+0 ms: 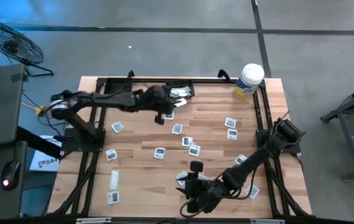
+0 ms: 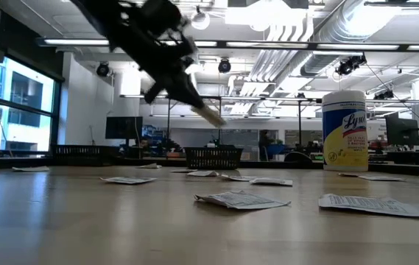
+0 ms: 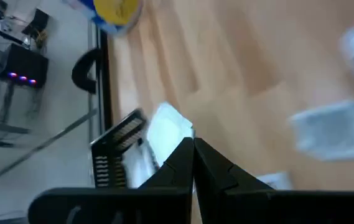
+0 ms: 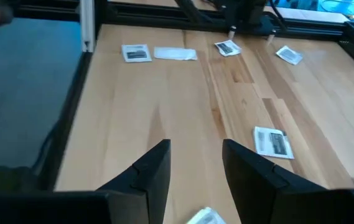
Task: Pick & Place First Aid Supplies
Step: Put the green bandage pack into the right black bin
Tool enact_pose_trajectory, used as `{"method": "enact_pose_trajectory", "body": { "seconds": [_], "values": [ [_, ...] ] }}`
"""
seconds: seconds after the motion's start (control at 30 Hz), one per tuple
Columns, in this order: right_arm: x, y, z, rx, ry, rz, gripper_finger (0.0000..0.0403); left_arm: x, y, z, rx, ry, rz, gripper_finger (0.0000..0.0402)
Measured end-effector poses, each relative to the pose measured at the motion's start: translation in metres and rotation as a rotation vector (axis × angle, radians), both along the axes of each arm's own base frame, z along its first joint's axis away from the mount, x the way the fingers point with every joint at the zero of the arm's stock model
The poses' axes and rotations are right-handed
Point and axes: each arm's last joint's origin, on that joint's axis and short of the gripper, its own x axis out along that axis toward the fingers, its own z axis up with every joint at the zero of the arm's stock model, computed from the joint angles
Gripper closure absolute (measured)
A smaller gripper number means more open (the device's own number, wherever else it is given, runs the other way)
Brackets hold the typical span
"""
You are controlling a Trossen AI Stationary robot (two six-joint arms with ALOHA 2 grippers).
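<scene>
Dark fingers of our left pincer [image 1: 162, 116] are pressing fully together, and in the low view we are seeing a narrow tan strip [image 2: 209, 115] sticking out from their tips, lifted well above the wooden surface [image 1: 139, 140]. Just beyond this pincer, a small black basket [image 1: 181, 92] is sitting at the far edge, with white packets [image 3: 167, 127] lying in it. Farther along that edge, we are seeing a white tub with a yellow label [image 1: 248, 81] standing upright.

Our right pincer [image 4: 195, 163] is hanging well above the near part of the table with its fingers spread apart and nothing between them. A white square packet [image 4: 272, 141] is lying just ahead of it. More first aid supplies [image 1: 190, 145] are lying scattered flat between the two pincers, and a narrow white strip [image 1: 114, 179] is resting beside the left rail.
</scene>
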Motion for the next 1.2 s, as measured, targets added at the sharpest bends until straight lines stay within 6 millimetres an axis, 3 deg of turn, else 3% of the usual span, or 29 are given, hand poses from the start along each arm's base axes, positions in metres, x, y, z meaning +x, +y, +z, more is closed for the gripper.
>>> {"method": "enact_pose_trajectory", "body": {
  "seconds": [0.23,0.43,0.67,0.83,1.0,1.2],
  "values": [
    [0.002,-0.002,0.0,0.012,0.011,0.012,0.0263,0.02,0.06,-0.027,0.167,0.199,0.063,0.0402],
    [0.001,-0.002,-0.001,0.01,0.017,0.018,0.0263,0.026,0.084,-0.051,0.212,0.272,0.074,0.0402],
    [0.002,-0.004,-0.001,-0.001,0.024,0.012,0.0263,0.033,0.085,-0.061,0.299,0.3,0.083,0.0386],
    [0.003,-0.006,-0.002,0.005,0.031,0.008,0.0263,0.034,0.087,-0.058,0.335,0.29,0.129,0.0342],
    [0.003,-0.006,-0.002,0.013,0.033,0.009,0.0263,0.032,0.088,-0.056,0.358,0.305,0.297,0.0287],
    [0.003,-0.006,-0.002,0.018,0.038,0.017,0.0263,0.021,0.075,-0.035,0.229,0.277,0.297,0.0256]
  ]
}}
